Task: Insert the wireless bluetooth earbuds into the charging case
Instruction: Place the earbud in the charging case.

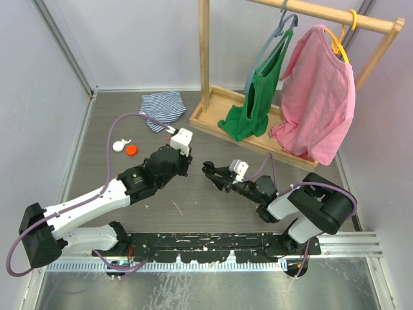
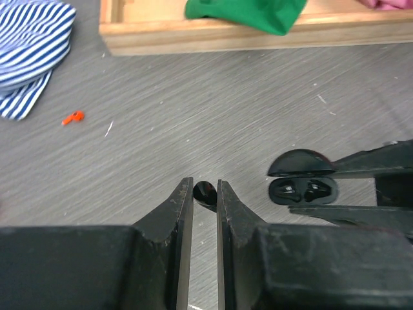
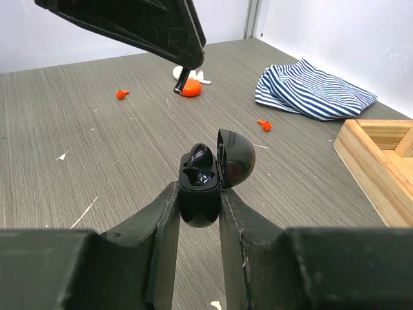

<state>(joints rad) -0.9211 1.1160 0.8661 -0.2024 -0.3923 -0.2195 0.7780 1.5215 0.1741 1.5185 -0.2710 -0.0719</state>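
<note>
My left gripper [image 2: 205, 188] [image 1: 191, 157] is shut on a tiny black earbud [image 2: 205, 192], pinched at the fingertips well above the table. My right gripper [image 3: 199, 187] [image 1: 213, 173] is shut on the black charging case [image 3: 200, 187] [image 2: 303, 190], held with its lid [image 3: 235, 155] swung open. The case hangs just to the right of the left fingertips. Its far slot seems to hold a dark bud [image 3: 199, 154]. Two orange earbuds [image 3: 264, 124] [image 3: 121, 93] lie loose on the table; the left wrist view shows one [image 2: 73, 117].
An orange round case [image 1: 131, 150] and a white one [image 1: 119, 145] sit at the left. A striped cloth [image 1: 162, 106] lies at the back. The wooden rack base [image 1: 213, 116] carries a green garment [image 1: 255, 103] and a pink one [image 1: 319, 97].
</note>
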